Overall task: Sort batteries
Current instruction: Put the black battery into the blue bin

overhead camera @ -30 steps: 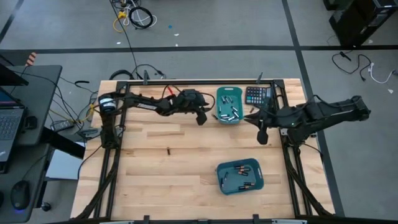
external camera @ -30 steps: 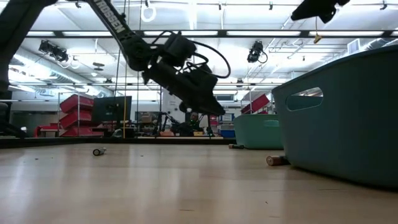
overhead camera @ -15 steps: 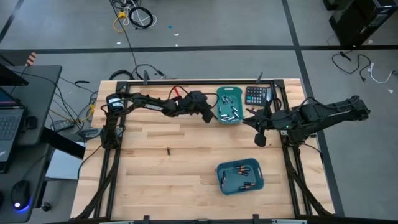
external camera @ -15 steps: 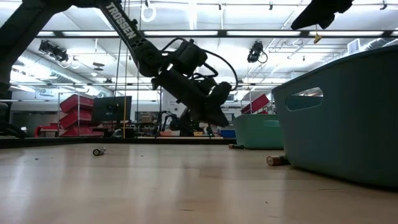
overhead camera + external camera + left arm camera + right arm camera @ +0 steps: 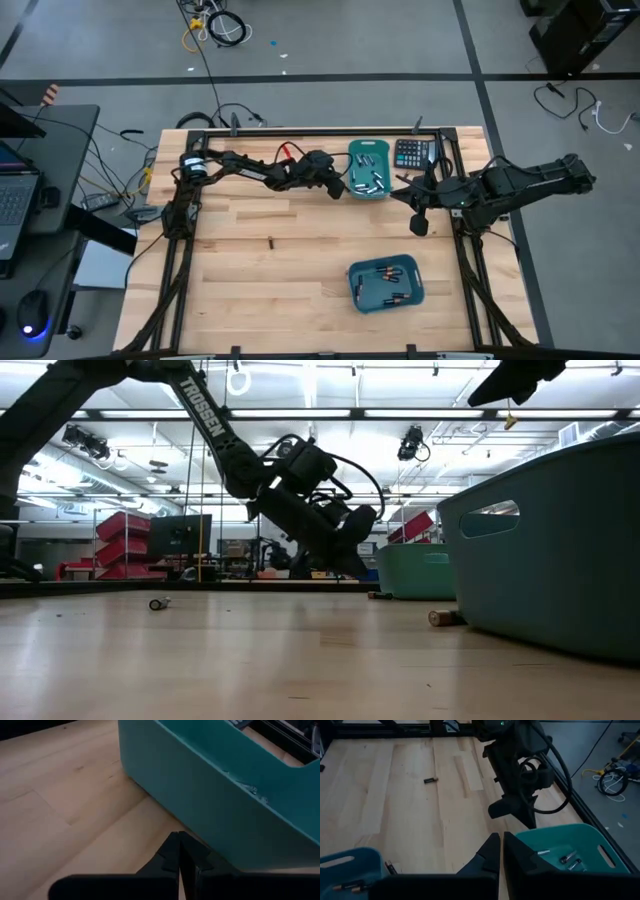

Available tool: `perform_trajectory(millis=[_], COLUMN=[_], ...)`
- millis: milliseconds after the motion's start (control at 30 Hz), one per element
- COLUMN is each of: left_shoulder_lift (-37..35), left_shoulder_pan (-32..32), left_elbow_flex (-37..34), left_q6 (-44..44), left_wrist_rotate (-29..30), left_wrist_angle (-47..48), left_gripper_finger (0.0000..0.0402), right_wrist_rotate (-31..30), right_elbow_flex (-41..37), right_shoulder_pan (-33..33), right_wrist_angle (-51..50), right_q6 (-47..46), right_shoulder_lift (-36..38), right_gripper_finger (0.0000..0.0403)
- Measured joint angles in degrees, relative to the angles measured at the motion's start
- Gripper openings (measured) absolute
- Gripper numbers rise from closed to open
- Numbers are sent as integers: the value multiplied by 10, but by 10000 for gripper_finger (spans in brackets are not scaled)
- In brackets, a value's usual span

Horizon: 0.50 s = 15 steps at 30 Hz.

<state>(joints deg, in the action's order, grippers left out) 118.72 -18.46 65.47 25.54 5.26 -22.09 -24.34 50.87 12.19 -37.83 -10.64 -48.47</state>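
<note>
High view: left hand [image 5: 338, 189] closed beside far bin [image 5: 367, 170] (batteries [image 5: 366, 180] inside); right hand [image 5: 420, 224] closed, empty.

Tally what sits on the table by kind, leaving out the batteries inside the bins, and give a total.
Teal bins: 2 (far bin, near bin)
Calculators: 1
Loose batteries on the wood: 4 ()
Total: 7

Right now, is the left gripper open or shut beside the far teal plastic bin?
Shut. The left gripper shows its two dark fingers pressed together, nothing visible between them, above bare wood beside the far teal plastic bin.
</note>
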Motion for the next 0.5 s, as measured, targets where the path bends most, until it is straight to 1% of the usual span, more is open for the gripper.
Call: perform_trajectory(millis=[200, 500], left_shoulder_lift=[8, 19], left_shoulder_pan=[4, 10], left_elbow_flex=[1, 9], left_q6=[3, 2], left_wrist_rotate=[1, 7], left_wrist_angle=[-15, -8], left_gripper_finger=[1, 1], right_wrist_rotate=[0, 0], right_elbow_flex=[0, 0], right_shoulder_pan=[0, 0], right_wrist_angle=[0, -4], right_q6=[2, -1], right_shoulder_lift=[0, 0], right_gripper_finger=[4, 3])
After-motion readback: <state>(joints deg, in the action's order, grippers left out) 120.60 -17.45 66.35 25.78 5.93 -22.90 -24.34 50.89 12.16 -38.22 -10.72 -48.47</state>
